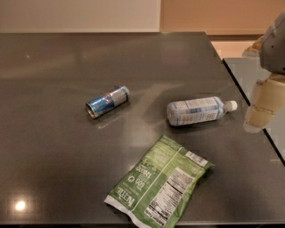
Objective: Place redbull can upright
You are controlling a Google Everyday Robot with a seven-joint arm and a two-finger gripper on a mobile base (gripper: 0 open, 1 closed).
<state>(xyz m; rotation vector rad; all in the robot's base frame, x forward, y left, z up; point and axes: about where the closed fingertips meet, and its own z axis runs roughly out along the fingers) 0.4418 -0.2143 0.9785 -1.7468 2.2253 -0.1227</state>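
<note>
We look down on a dark grey, glossy tabletop [67, 58] that fills most of the view. Beyond its far edge we see a pale cream wall [80, 13] on the left and a warmer tan panel [213, 15] on the right. A small bright light reflection [20, 205] glows near the front left corner. A second grey surface [242, 75] lies just beside the right edge, where the gripper [258, 111] hangs.
</note>
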